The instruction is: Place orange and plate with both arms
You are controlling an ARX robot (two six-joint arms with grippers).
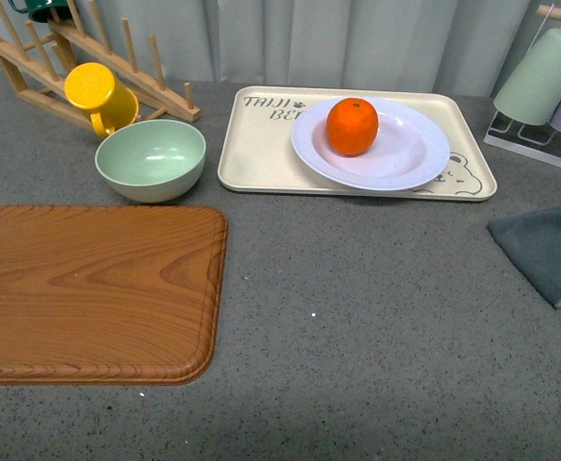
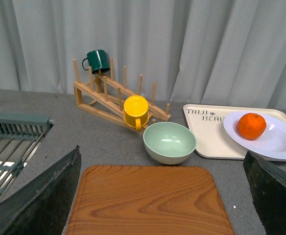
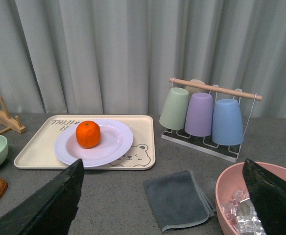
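The dimpled orange [image 1: 352, 126] sits on the smooth white plate [image 1: 405, 154], which lies on the beige rectangular tray [image 1: 252, 154] near the grey speckled bench's [image 1: 357, 317] far edge. The left hand [image 2: 153, 205] and right hand [image 3: 162, 210] both gape wide, holding nothing.

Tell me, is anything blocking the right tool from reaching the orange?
Nothing visible does. The orange sits on the plate on the beige tray; the grey cloth and cup rack lie off to the side of the open right tool.
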